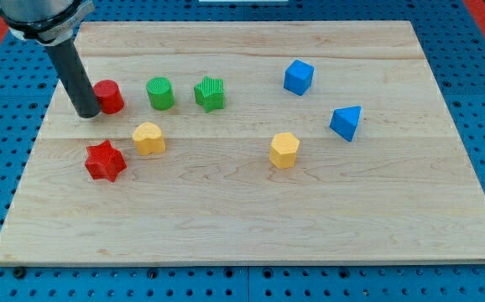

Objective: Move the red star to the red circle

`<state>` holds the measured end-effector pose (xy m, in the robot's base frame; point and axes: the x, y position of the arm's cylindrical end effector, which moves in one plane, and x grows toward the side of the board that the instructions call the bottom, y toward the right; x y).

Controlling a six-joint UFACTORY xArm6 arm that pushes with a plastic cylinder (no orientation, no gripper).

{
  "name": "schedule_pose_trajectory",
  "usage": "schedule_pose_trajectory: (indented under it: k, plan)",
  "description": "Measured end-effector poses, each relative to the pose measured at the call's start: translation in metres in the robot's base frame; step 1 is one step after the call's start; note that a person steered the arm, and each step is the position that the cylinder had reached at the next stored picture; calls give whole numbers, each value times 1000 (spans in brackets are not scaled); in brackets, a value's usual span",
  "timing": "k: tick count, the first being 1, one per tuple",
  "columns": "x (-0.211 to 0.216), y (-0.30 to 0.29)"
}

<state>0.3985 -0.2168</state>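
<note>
The red star [105, 161] lies flat on the wooden board [251, 226] in the left part of the frame, a little below the middle. It is squat and about as wide as it is long, so it has no clear long axis; one of its points faces the view's top, toward the red circle [109, 96]. The circle, a short upright cylinder, stands in the upper left, well apart from the star.

My tip [86, 113] rests on the board at the circle's left side, touching it or just beside it; I cannot tell which. The rod holds nothing and has nothing to open or close. The star sits below the tip, clear of it.

A yellow heart-like block [148, 138] is just right of the star. A green cylinder [160, 93] and a green star [211, 93] stand right of the circle. A yellow hexagon [284, 150] is near the centre, and a blue cube [299, 77] and blue triangle [346, 122] are on the right.
</note>
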Motion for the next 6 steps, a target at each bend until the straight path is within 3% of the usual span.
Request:
schedule_pose_trajectory:
  k: [1, 2, 3, 4, 5, 6]
  plan:
    - [2, 8]
    - [48, -4]
    - [101, -52]
    - [161, 7]
    - [154, 61]
    - [111, 42]
